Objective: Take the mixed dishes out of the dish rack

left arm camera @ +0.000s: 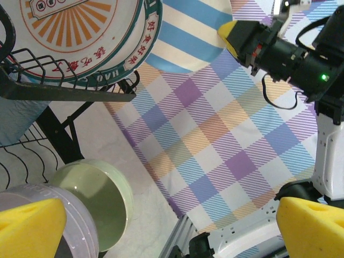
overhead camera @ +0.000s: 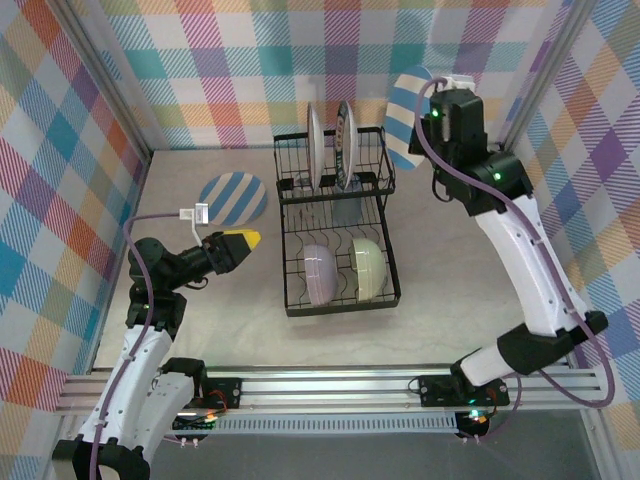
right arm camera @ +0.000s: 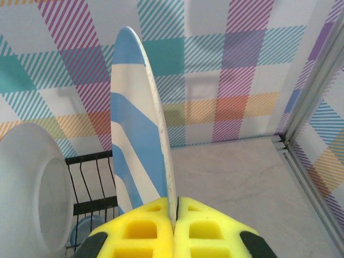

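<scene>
The table (overhead camera: 460,300) is a pale, faintly mottled surface, closed in on three sides by walls (overhead camera: 200,60) hung with plaid cloth in teal, purple, orange, yellow and blue. Aluminium posts (overhead camera: 112,90) run up the back corners, and an aluminium rail (overhead camera: 330,384) along the near edge carries both arm bases. The black wire dish rack (overhead camera: 340,235) stands in the middle of the table. Two upright plates (overhead camera: 315,150) sit in its raised far section, and a lavender bowl (overhead camera: 320,272) and a pale green bowl (overhead camera: 368,268) stand side by side in the near, lower part. The left wrist view shows the white plate with orange pattern (left arm camera: 75,27) in the rack's upper level. The right pincer (overhead camera: 432,108) is raised just to the right of the rack's far end, near the back wall. Its yellow pads (right arm camera: 145,231) are pressed onto the lower edge of a blue-and-white striped plate (right arm camera: 137,123), which it holds on edge, clear of the rack and the table. A second striped plate (overhead camera: 233,198) lies flat on the table to the left of the rack. The left pincer (overhead camera: 238,245) hovers high near the rack's left side, close to that flat plate. Its yellow fingertips (left arm camera: 29,228) are spread wide with nothing between them.
</scene>
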Robot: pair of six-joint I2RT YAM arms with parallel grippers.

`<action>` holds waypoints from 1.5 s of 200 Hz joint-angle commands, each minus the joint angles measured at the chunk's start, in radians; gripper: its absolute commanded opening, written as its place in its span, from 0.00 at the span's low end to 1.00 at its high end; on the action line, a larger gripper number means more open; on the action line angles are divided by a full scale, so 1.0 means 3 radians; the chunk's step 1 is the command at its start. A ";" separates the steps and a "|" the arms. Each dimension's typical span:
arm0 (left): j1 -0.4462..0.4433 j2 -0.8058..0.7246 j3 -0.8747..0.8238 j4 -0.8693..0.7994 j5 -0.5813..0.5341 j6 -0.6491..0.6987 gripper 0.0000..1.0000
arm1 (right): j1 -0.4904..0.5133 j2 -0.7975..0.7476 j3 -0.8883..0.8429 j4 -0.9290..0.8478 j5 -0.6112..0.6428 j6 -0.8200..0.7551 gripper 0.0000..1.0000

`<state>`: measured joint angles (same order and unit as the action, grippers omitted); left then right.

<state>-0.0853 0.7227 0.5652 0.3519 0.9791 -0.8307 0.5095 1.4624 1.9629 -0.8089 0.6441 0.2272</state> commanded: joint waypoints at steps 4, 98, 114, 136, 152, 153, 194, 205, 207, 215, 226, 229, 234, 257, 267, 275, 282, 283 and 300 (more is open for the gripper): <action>-0.0046 -0.0016 -0.0029 0.0193 0.0042 -0.0059 1.00 | -0.0016 -0.0320 -0.0141 0.0061 -0.0025 0.0143 0.00; -0.0038 -0.0026 -0.0023 0.0070 -0.0021 -0.0005 1.00 | -0.0016 -0.1229 -0.0956 -0.0345 -0.0411 0.0655 0.00; -0.0038 -0.0027 -0.0028 0.0055 -0.0021 -0.0006 1.00 | -0.0016 -0.1372 -0.1055 -0.0481 -0.0441 0.0709 0.00; -0.0038 -0.0026 -0.0038 0.0049 -0.0018 -0.0023 1.00 | -0.0018 -0.1592 -0.1171 -0.0614 -0.0560 0.0766 0.00; -0.0038 -0.0026 -0.0029 -0.0013 -0.0067 -0.0004 1.00 | -0.0016 -0.1722 -0.1227 -0.0721 -0.0676 0.0818 0.00; -0.0040 -0.0029 -0.0028 -0.0025 -0.0075 -0.0003 1.00 | -0.0016 -0.1731 -0.1229 -0.0728 -0.0680 0.0820 0.00; -0.0119 0.0015 0.0259 -0.0873 -0.0258 0.0382 1.00 | -0.0017 -0.2019 -0.1561 -0.0822 -0.1001 0.0944 0.00; -0.0147 0.0001 0.0304 -0.0947 -0.0257 0.0384 1.00 | -0.0016 -0.2100 -0.1669 -0.0836 -0.1053 0.0975 0.00; -0.0152 0.0000 0.0311 -0.0961 -0.0259 0.0384 1.00 | -0.0016 -0.2111 -0.1686 -0.0833 -0.1072 0.0981 0.00; -0.0184 -0.0001 0.0359 -0.1033 -0.0258 0.0399 1.00 | -0.0016 -0.2185 -0.1797 -0.0776 -0.1198 0.0990 0.00; -0.0251 0.0014 0.0448 -0.1199 -0.0274 0.0486 1.00 | -0.0017 -0.2280 -0.1956 -0.0655 -0.1420 0.1008 0.00; -0.0272 0.0016 0.0473 -0.1255 -0.0279 0.0514 1.00 | -0.0016 -0.2291 -0.1977 -0.0642 -0.1451 0.1017 0.00; -0.0310 0.0028 0.0522 -0.1352 -0.0303 0.0578 1.00 | -0.0017 -0.2318 -0.2032 -0.0607 -0.1520 0.1049 0.00; -0.0507 0.0103 0.0712 -0.1716 -0.0412 0.0848 0.99 | -0.0016 -0.2350 -0.2148 -0.0538 -0.1759 0.1139 0.00; -0.0586 0.0163 0.0785 -0.1833 -0.0451 0.0933 0.99 | -0.0016 -0.2349 -0.2163 -0.0504 -0.1863 0.1161 0.00; -0.0653 0.0204 0.0831 -0.1906 -0.0487 0.0984 0.99 | -0.0016 -0.2350 -0.2169 -0.0476 -0.1960 0.1175 0.00; -0.0711 0.0232 0.0857 -0.1947 -0.0515 0.1016 0.99 | -0.0016 -0.2340 -0.2176 -0.0448 -0.2042 0.1186 0.00; -0.0719 0.0236 0.0859 -0.1951 -0.0519 0.1021 0.99 | -0.0016 -0.2339 -0.2181 -0.0443 -0.2056 0.1191 0.00; -0.0864 0.0309 0.0915 -0.2014 -0.0601 0.1088 0.99 | -0.0016 -0.2301 -0.2226 -0.0381 -0.2279 0.1227 0.00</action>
<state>-0.2886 0.7925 0.7986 -0.1581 0.8413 -0.5808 0.5087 0.7719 1.3045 -1.0252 0.0982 0.5529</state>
